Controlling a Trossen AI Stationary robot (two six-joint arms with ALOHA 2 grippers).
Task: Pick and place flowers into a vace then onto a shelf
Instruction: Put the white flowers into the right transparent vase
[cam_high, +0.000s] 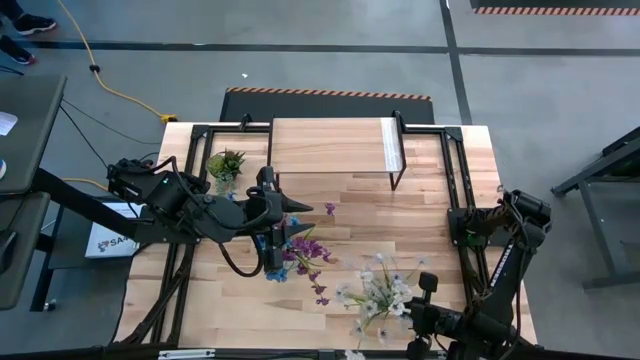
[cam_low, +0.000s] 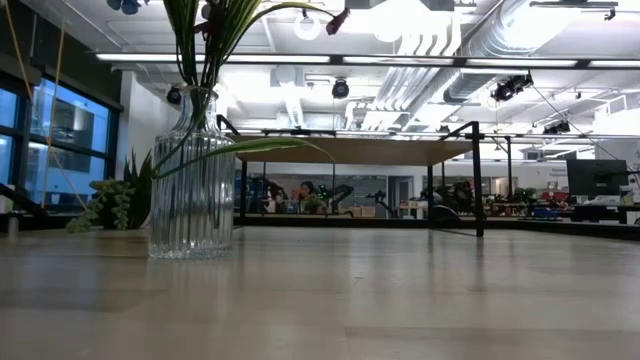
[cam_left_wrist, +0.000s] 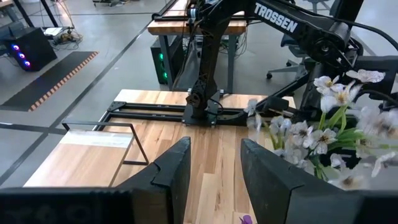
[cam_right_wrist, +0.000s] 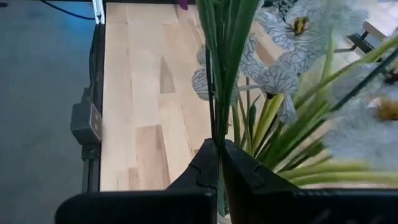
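A ribbed glass vase (cam_low: 192, 190) stands on the tabletop left of centre, with purple and blue flowers (cam_high: 305, 250) on green stems in it. My left gripper (cam_high: 300, 206) hovers open above and just beyond the vase, with nothing between its fingers (cam_left_wrist: 180, 171). My right gripper (cam_right_wrist: 217, 155), near the table's front right (cam_high: 418, 303), is shut on a spray of white flowers (cam_high: 380, 295). The shelf (cam_high: 335, 145), a light wood top on thin black legs, stands at the far middle of the table. My right gripper pinches the bundle of thin green stems (cam_right_wrist: 214, 124) of the white spray between its two fingers. The stems run on past the fingertips, and the blossoms (cam_right_wrist: 292, 31) spread out beyond them. The spray reaches over the table toward the vase. The low view shows none of it on the tabletop.
A small green potted plant (cam_high: 226, 165) sits at the far left, behind the vase. Black frame rails (cam_high: 455, 180) run along both sides of the table. A purple blossom (cam_high: 330, 209) on a stem from the vase hangs over the table's middle. Bare wood lies between the vase and the shelf.
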